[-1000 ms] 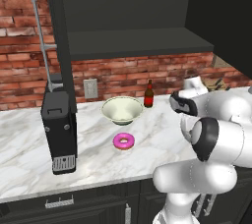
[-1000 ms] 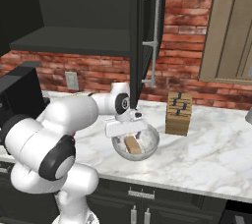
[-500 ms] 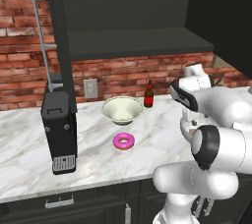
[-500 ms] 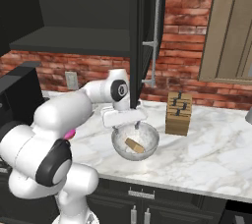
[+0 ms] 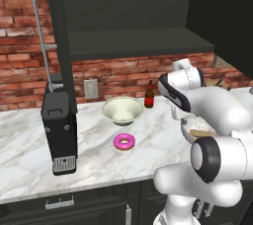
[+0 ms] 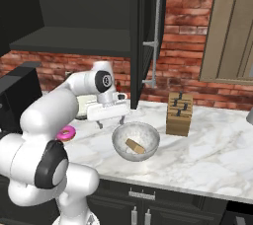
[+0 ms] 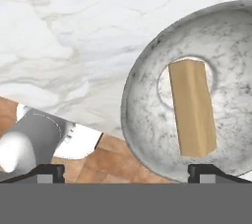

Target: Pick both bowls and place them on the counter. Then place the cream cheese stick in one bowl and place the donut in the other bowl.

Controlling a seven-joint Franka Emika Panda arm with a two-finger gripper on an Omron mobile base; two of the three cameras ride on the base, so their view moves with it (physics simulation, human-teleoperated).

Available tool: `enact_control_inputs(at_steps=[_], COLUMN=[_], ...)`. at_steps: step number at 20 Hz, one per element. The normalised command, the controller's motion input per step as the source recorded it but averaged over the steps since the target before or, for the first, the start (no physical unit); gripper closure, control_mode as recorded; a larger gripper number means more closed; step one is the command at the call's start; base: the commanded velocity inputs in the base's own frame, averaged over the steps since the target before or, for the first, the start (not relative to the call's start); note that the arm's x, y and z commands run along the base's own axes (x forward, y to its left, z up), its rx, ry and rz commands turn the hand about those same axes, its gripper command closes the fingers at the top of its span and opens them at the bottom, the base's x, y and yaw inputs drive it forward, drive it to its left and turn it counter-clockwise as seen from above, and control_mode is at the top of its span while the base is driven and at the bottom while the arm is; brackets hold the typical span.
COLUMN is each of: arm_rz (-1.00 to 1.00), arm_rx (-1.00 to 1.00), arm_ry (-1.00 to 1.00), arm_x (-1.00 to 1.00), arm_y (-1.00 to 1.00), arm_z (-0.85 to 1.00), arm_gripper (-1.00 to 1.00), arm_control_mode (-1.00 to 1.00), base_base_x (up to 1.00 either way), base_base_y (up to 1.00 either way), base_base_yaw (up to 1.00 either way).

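The grey-white marbled bowl (image 6: 135, 141) stands on the counter (image 6: 207, 160) with the tan cream cheese stick (image 6: 134, 146) lying inside it. In the hand view the same bowl (image 7: 147, 120) and stick (image 7: 192, 107) sit at the right. My gripper (image 6: 111, 120) hovers open and empty just above the bowl's left rim; its fingertips (image 7: 49, 171) stand wide apart. The pink donut (image 5: 124, 142) lies on the counter (image 5: 29, 165) in front of the cream bowl (image 5: 122, 109). The donut (image 6: 65, 132) also peeks out beside my arm.
A wooden knife block (image 6: 179, 114) stands right of the marbled bowl. A dark bottle (image 5: 149, 94) sits by the brick wall behind the cream bowl. A black appliance (image 5: 59, 130) occupies the counter's left side. An open dark cabinet with a shelf hangs overhead.
My open hand has lifted out of the marbled bowl and drawn back to its left, leaving the cream cheese stick lying inside. The donut and the cream bowl have not moved.
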Motion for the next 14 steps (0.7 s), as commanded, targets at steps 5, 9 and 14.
enact_control_inputs(at_steps=[5, 9, 14], arm_rz=[0.00, 0.00, 0.02], arm_rx=[0.00, 0.02, 0.05], arm_ry=[0.08, 0.01, 0.00], arm_x=[-0.17, -0.28, -0.33], arm_y=[0.64, 0.48, 0.28], arm_z=[0.08, -0.02, -0.07], arm_gripper=[-1.00, -1.00, -1.00], arm_control_mode=[-1.00, -1.00, -1.00], base_base_x=[0.00, 0.00, 0.00], base_base_y=[0.00, 0.00, 0.00], base_base_yaw=[0.00, 0.00, 0.00])
